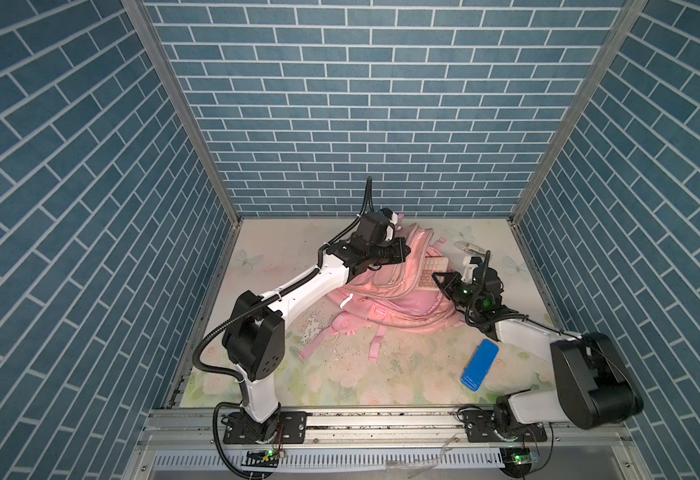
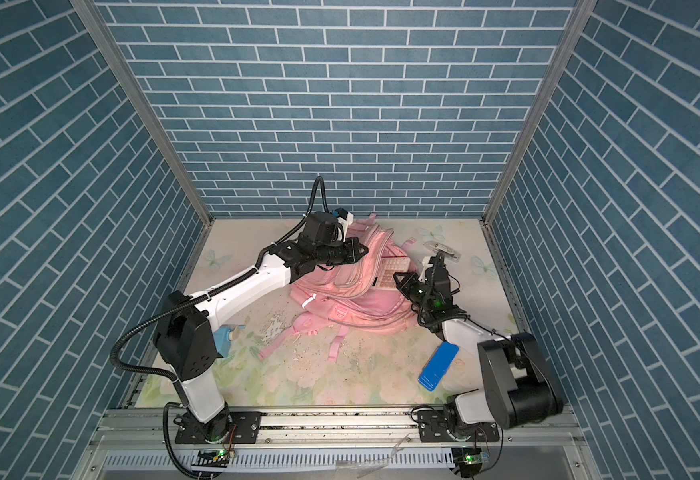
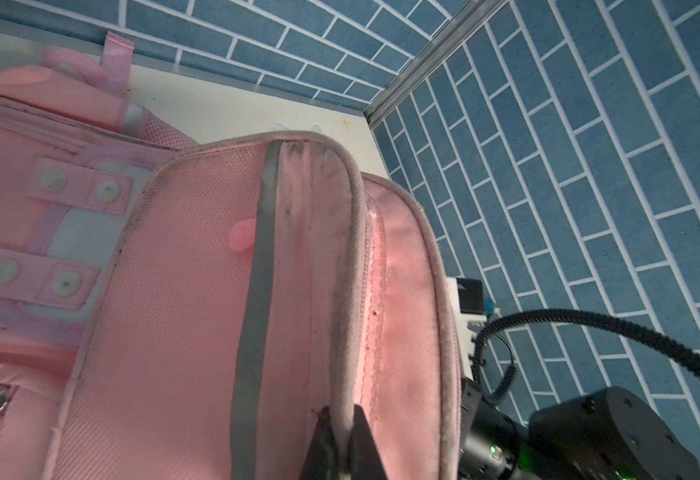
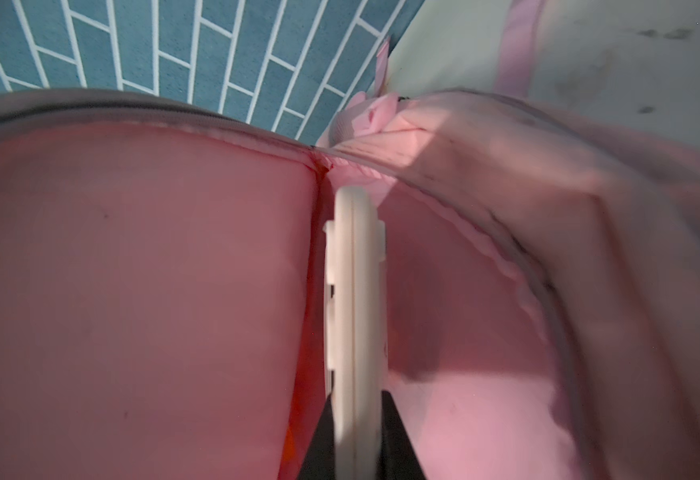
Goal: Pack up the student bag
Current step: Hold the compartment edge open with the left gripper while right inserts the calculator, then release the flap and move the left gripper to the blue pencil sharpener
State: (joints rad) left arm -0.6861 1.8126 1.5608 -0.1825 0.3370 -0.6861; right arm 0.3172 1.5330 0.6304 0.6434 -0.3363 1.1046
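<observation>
The student bag (image 1: 381,291) lies slumped far back on the flowered table (image 1: 381,382); the left gripper (image 3: 342,419) pinches its opening's rim; the right gripper (image 4: 356,415) clamps a white calculator (image 4: 354,270) inside the mouth; a blue case (image 1: 480,365) lies apart, nearer the front.

We've got a blue rectangular plastic case (image 1: 480,365) lying flat on the floral-print tabletop (image 1: 381,382), a clear plastic packet (image 1: 470,248) near the blue brick-pattern back wall (image 1: 360,104), and whitish crumbs (image 1: 310,328) scattered mid-table.
</observation>
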